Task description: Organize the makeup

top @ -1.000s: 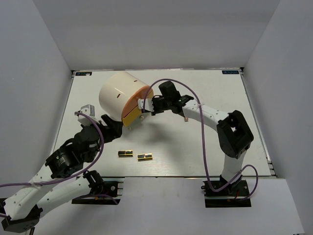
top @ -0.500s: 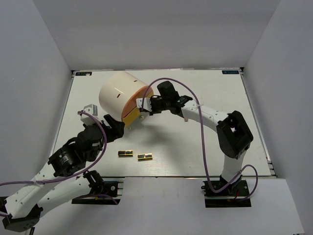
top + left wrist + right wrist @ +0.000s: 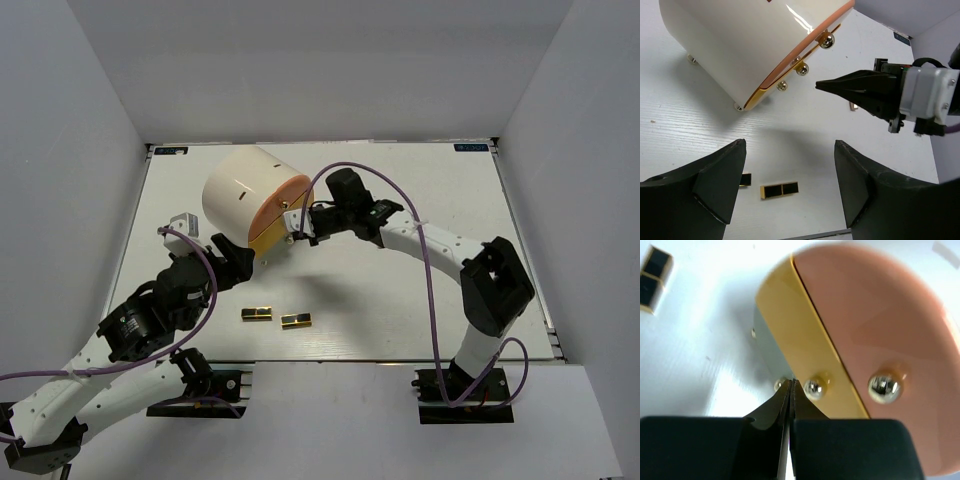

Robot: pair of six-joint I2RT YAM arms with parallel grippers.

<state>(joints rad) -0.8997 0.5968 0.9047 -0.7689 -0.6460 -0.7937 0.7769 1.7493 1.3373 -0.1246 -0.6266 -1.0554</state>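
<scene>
Two gold-and-black cases (image 3: 257, 314) (image 3: 295, 321) lie side by side near the table's front edge. In the left wrist view one (image 3: 779, 190) lies between my fingers and the other (image 3: 745, 179) is half hidden behind the left finger. My left gripper (image 3: 228, 262) is open and empty, above and behind the cases. My right gripper (image 3: 298, 226) is shut, and its tips (image 3: 791, 383) sit just left of a round knob (image 3: 813, 386) on the gold drawer front (image 3: 800, 340) of the cream cylinder (image 3: 245, 192). Brushes, tubes and lipstick are not clearly in view.
The big cream cylinder lies on its side at the back left, its orange face (image 3: 282, 212) towards the right arm. It rests on small metal feet (image 3: 738, 106). A small pinkish item (image 3: 853, 106) shows behind the right gripper. The right arm's purple cable (image 3: 425, 290) loops over the table.
My right gripper has slid a little up along the cylinder's face, to the gold drawer's knob, and its elbow has swung right. My left arm edged forward, then held still.
</scene>
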